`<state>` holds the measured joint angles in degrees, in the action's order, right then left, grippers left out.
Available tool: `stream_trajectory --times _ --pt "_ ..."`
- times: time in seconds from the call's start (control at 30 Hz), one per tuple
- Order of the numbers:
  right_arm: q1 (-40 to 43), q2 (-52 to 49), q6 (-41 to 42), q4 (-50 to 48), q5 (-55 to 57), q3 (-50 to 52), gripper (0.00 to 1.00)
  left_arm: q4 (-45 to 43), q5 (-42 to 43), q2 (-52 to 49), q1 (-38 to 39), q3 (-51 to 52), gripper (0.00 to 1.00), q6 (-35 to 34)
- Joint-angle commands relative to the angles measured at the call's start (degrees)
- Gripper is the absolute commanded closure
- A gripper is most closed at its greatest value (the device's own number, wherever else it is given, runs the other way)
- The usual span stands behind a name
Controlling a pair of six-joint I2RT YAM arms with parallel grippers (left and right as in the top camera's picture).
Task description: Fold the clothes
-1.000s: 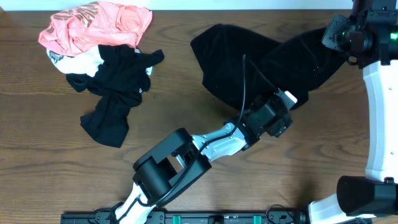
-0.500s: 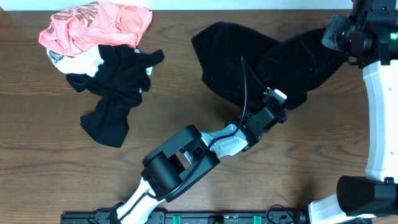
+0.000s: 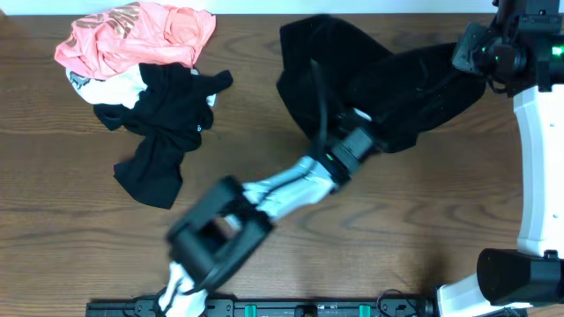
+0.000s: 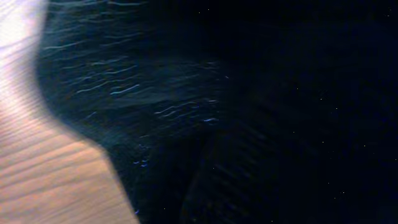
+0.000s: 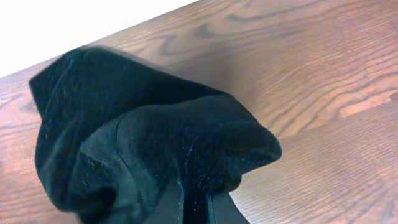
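Note:
A black garment (image 3: 370, 70) lies bunched on the wooden table at the back centre-right. My left gripper (image 3: 359, 139) sits at its near edge, shut on the cloth. In the left wrist view the black garment (image 4: 249, 93) fills nearly the whole picture and hides the fingers. My right gripper (image 3: 471, 57) holds the garment's right end, lifted off the table. In the right wrist view my right gripper (image 5: 194, 208) is shut, with a fold of the black garment (image 5: 155, 137) pinched between its fingers and hanging in front of them.
A pile of clothes lies at the back left: a pink piece (image 3: 132, 35), a white one (image 3: 110, 86) and a black one (image 3: 163, 123) trailing toward the front. The table's back edge (image 3: 247, 12) runs just behind the garment. The right arm's base (image 3: 520, 277) stands front right.
My left gripper has shut on the garment's near edge and swung left and toward the back, dragging the cloth with it. The garment is now more bunched. The right gripper has barely moved.

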<state>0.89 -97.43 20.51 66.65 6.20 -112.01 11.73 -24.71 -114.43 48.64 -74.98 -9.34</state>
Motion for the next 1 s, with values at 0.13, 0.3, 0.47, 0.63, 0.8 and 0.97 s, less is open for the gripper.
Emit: stream_trajectory --times 0.13,0.3,0.47,0.63,0.8,0.97 --pt "0.26 0.76 -3.91 0.33 -0.17 -1.51 0.99 9.81 11.63 17.2 -11.78 0.48 0.94 -1.97" --pt "0.26 0.76 -8.74 2.21 -3.91 -1.51 0.99 12.92 16.79 27.78 -18.95 0.48 0.94 -1.99" --pt "0.26 0.79 -13.05 4.37 -7.85 -1.51 0.99 13.07 18.32 35.67 -23.71 0.35 0.94 -1.97" --pt "0.26 1.53 -16.57 6.05 -10.95 -1.53 0.99 13.09 18.23 40.57 -24.96 -0.26 0.94 -1.86" --pt "0.28 5.31 -18.1 6.56 -11.17 -1.53 0.99 13.07 17.62 43.93 -25.03 -0.39 0.94 -1.25" --pt "0.28 11.23 -19.47 5.68 -11.15 -1.6 0.99 12.87 17.64 45.83 -25.11 -1.09 0.94 -1.27"
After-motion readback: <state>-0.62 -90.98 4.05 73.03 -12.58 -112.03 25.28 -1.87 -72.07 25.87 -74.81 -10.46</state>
